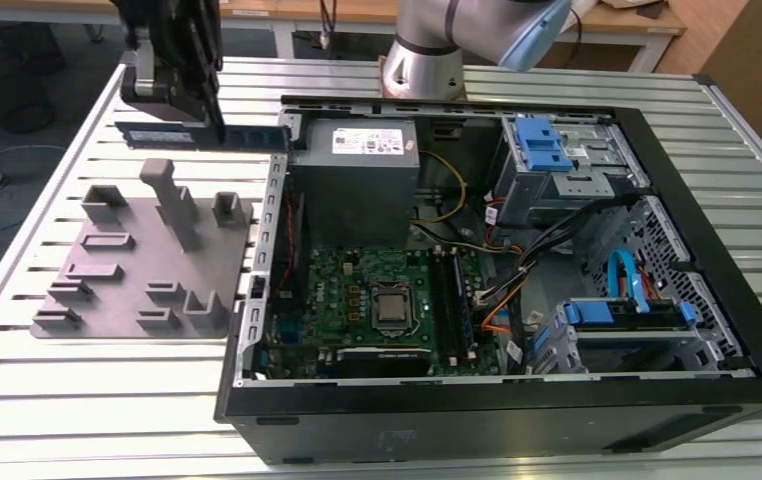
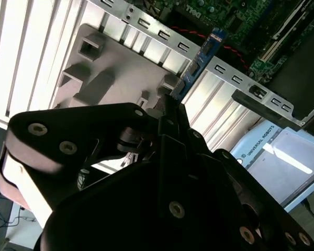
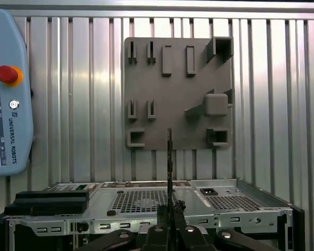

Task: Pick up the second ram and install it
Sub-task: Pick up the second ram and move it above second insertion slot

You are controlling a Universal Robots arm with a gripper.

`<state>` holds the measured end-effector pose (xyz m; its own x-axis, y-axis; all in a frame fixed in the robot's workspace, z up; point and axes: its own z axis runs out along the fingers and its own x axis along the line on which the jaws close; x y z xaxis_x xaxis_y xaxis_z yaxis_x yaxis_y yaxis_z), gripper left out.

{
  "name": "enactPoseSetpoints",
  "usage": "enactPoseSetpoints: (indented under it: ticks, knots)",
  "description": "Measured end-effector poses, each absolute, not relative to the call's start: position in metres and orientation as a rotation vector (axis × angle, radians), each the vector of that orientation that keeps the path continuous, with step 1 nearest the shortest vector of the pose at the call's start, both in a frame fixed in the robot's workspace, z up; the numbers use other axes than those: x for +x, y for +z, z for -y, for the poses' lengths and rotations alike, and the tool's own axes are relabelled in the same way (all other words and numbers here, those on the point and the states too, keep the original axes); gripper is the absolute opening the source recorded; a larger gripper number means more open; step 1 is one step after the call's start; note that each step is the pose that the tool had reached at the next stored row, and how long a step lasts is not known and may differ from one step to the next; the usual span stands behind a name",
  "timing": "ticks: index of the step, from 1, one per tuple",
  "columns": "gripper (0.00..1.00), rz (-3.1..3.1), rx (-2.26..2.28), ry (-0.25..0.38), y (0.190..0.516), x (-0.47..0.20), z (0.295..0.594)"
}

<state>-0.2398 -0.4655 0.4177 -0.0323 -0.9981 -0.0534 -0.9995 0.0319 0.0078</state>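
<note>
My gripper [image 1: 212, 127] hangs over the table at the exterior view's left, above the far edge of the grey fixture block [image 1: 128, 265]. It is shut on the second ram [image 1: 254, 135], a long dark stick held level and lifted clear of the block. In the second wrist view the fingertips [image 2: 170, 103] pinch the stick's middle, and the ram [image 2: 197, 64] reaches toward the case wall. The first wrist view shows the ram [image 3: 169, 157] edge-on above the gripper [image 3: 169, 210], with the fixture block [image 3: 178, 83] beyond it.
An open computer case [image 1: 488, 405] lies on the slatted metal table [image 1: 74, 400] at the exterior view's right, its green motherboard [image 1: 354, 285], power supply [image 1: 354, 150] and blue drive cages exposed. A teach pendant [image 3: 8, 94] rests beside the block. The arm's base [image 1: 424, 60] stands behind the case.
</note>
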Motion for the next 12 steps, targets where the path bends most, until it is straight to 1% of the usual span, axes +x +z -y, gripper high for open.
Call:
enactPoseSetpoints:
  ticks: [12]
  knots:
    - [0.14,-2.233,-2.162,0.067,0.414,-0.205,0.465]
